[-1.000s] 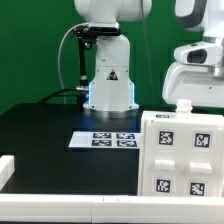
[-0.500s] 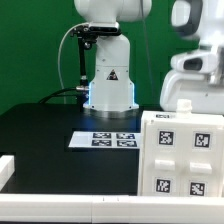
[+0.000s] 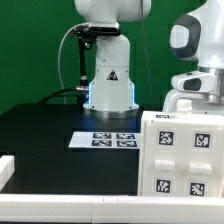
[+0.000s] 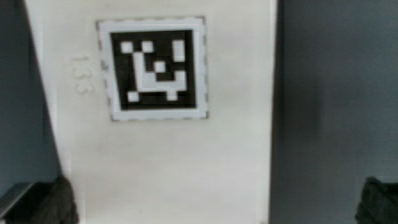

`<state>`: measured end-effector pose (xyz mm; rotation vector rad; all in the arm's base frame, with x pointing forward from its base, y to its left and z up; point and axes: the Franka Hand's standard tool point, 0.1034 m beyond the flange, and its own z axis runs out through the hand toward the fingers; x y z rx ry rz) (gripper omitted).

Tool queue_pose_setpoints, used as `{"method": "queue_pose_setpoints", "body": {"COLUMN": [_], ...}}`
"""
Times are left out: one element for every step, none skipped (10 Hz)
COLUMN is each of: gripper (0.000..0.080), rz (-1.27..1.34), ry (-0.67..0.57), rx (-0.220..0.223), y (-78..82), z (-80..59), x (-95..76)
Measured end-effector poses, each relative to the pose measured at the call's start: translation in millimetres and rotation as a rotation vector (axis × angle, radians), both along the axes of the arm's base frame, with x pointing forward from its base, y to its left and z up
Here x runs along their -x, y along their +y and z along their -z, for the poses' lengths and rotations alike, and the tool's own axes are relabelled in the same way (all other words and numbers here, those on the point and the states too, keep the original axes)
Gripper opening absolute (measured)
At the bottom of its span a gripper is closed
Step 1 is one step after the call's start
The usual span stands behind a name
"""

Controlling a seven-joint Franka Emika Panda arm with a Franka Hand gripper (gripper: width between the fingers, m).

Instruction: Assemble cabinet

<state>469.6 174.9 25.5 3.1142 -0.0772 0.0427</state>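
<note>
Your gripper (image 4: 210, 203) is spread wide. Its two dark fingertips (image 4: 36, 200) sit at opposite edges of the wrist view with nothing pinched between them. Directly under the tool lies a long white panel (image 4: 169, 130) of the cabinet, flat on a dark surface and running lengthwise away from the fingers. One long edge of it comes close to one fingertip. The other edge stops well short of the second fingertip, with dark surface showing between them. You cannot tell whether either finger touches the panel. Farther along the panel from the fingers is a black-and-white tag (image 4: 155, 76), with faint numerals beside it too blurred to read.

In the exterior view the arm (image 3: 197, 60) hangs just behind the cabinet body (image 3: 180, 155). The body stands upright on the camera side of the tool, with its tagged face toward the camera, and it hides the fingers. Well away from the tool, toward the exterior view's left, the marker board (image 3: 104, 139) lies flat on the black table (image 3: 40, 130). Behind the board stands the robot pedestal (image 3: 109, 85) with its blue glow.
</note>
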Motion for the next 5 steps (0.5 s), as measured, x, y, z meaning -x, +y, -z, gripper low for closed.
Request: {"method": "queue_pose_setpoints", "body": {"gripper": [0.0797, 0.0797, 0.0797, 0.0703, 0.0478], "rz": [0.003, 0.002, 0.002, 0.002, 0.002], "ry": [-0.005, -0.005, -0.006, -0.006, -0.007], "rx": [-0.002, -0.002, -0.002, -0.002, -0.003], "y": [0.4, 0.5, 0.5, 0.5, 0.6], "z": [-0.2, -0.6, -0.7, -0.8, -1.1], "x": [-1.3, -1.5, -1.7, -1.9, -2.2]}}
